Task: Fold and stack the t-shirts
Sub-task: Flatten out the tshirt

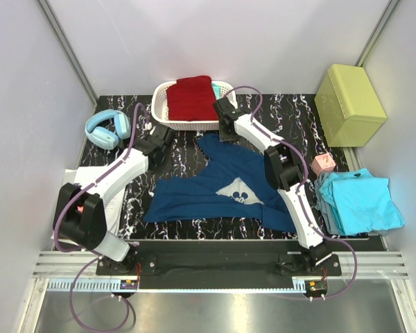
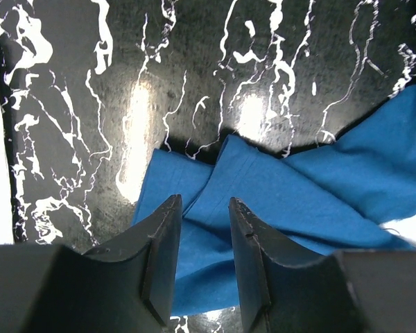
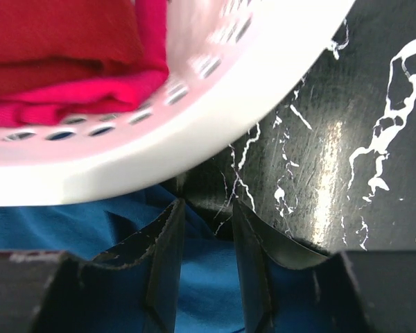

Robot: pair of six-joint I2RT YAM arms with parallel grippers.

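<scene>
The navy tee (image 1: pixel 215 191) is lying rumpled, print up, in the middle of the tabletop (image 2: pixel 194 69), while a red tee (image 1: pixel 192 97) is sitting in the basket (image 3: pixel 194 132) at the far edge and turquoise tees (image 1: pixel 360 201) are resting in a pile at the right. Trouble is likely looming at the navy tee's far edge. The right end effector (image 3: pixel 208 205) is working just beside the basket wall, so a lift there could be nudging or dragging the basket. The bunched cloth could also be giving either arm two layers rather than one, skewing the fold. Both are showing a narrow gap. The right is hovering over navy cloth and bare tabletop, holding nothing visible. The left end effector (image 2: pixel 204 202) is poised over a folded navy corner, and it is not touching the cloth.
</scene>
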